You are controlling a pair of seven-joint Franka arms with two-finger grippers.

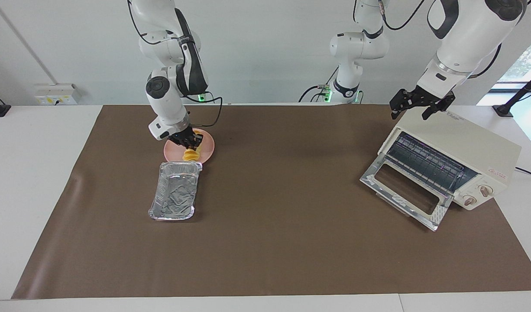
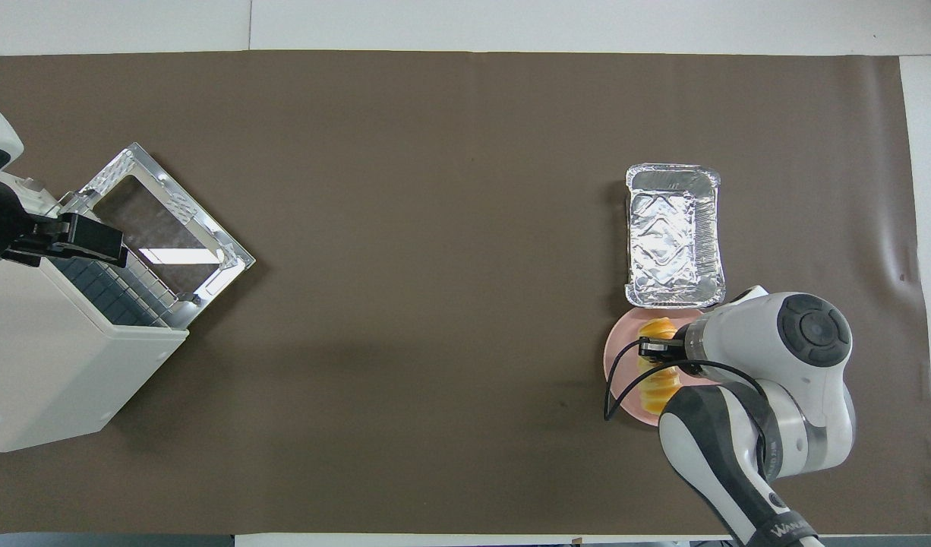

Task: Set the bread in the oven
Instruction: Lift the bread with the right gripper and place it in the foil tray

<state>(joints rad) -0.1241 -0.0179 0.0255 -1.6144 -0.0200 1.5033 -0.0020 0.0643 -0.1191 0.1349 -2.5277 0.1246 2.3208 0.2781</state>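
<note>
Bread (image 1: pixel 190 154): laid on the pink plate (image 1: pixel 207 147), beside the foil tray (image 1: pixel 173 197).
Right end effector (image 1: pixel 189 141): clamped around the bread.
Left end effector (image 1: pixel 415 104): held spread above the oven (image 1: pixel 460 149).

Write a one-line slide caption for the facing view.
Right gripper closes on bread on pink plate; oven door open.

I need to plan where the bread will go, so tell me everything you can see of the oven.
The oven is a cream-white boxy countertop unit at the left arm's end of the table, standing at an angle on the brown mat. Its metal-framed glass door is folded fully down, showing a wire rack inside. Two round knobs sit beside the opening. The left tool hangs open over its top.
</note>
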